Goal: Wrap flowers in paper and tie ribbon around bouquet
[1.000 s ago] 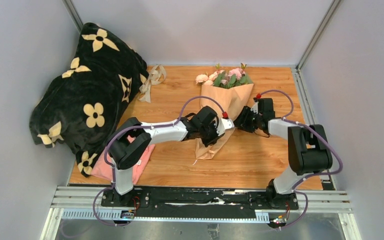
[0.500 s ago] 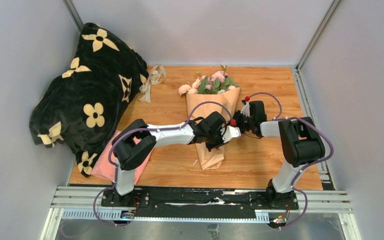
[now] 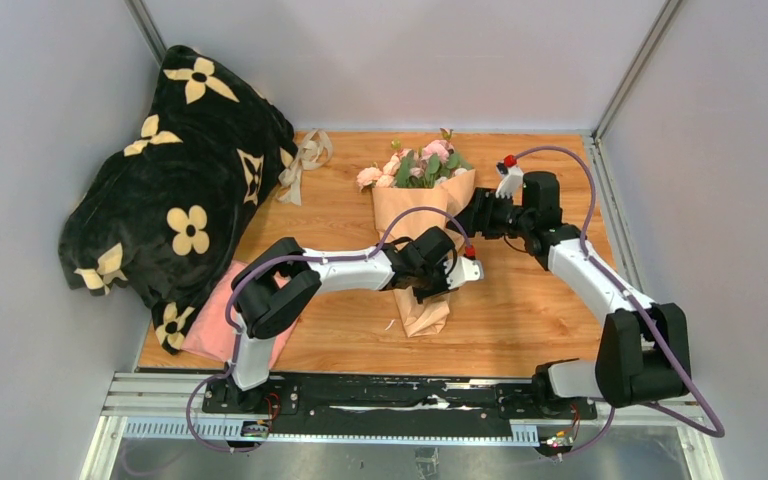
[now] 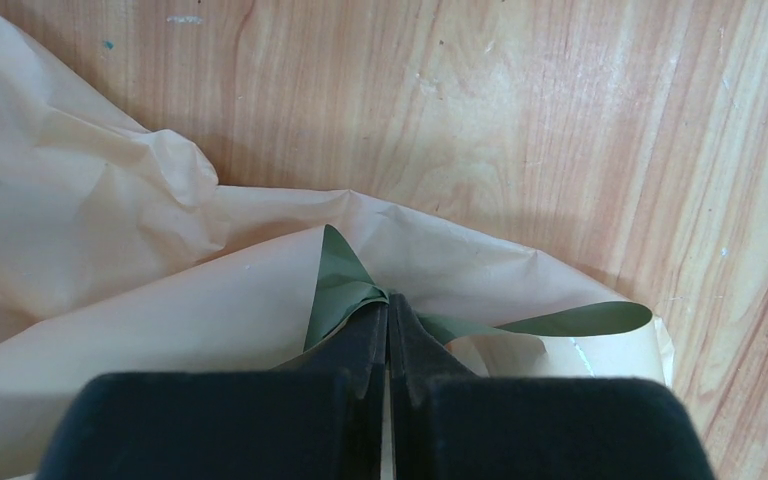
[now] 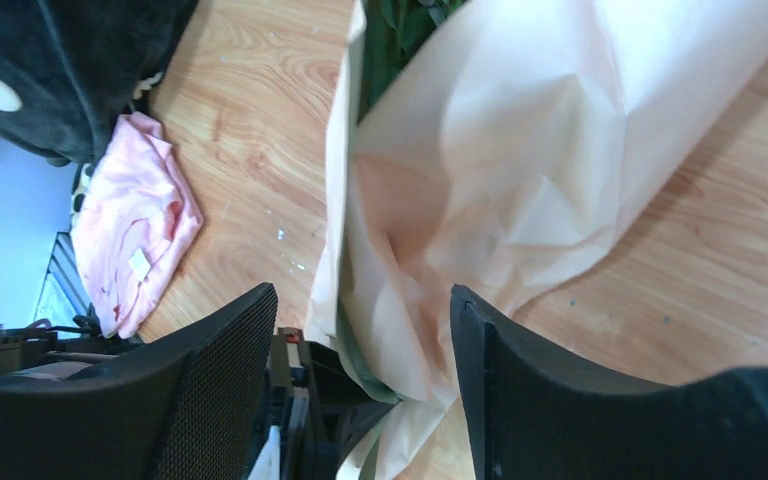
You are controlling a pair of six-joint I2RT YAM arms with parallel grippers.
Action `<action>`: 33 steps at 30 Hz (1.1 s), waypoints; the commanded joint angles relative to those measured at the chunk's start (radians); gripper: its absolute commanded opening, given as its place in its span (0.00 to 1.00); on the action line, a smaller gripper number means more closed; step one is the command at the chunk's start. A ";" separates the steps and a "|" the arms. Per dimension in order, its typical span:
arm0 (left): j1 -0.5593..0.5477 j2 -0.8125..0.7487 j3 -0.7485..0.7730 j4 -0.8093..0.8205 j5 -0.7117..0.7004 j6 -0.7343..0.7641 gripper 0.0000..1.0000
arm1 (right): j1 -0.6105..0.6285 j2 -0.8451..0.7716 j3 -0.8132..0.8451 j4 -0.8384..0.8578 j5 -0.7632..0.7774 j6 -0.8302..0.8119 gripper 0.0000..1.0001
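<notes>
Bouquet (image 3: 422, 210) lying mid-table (image 3: 530, 310), pinched low by the left gripper (image 3: 428, 283), with the right gripper (image 3: 468, 215) spread at its upper edge.
From above, pink roses (image 3: 415, 168) and leaves top a creased peach cone that narrows toward the arms; the cream ribbon (image 3: 303, 160) lies apart beside the black blanket (image 3: 180, 200). Left wrist: closed fingers clamp a paper (image 4: 160, 300) fold showing its olive-green lining. Right wrist: the jaws stand wide with crumpled peach paper between them, contact unclear.

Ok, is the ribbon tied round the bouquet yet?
No, the ribbon lies loose beside the blanket, well apart from the bouquet.
</notes>
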 commanded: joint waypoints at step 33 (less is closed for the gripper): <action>-0.009 -0.201 0.169 -0.404 0.172 0.130 0.61 | -0.082 0.454 0.028 0.229 0.029 0.033 0.00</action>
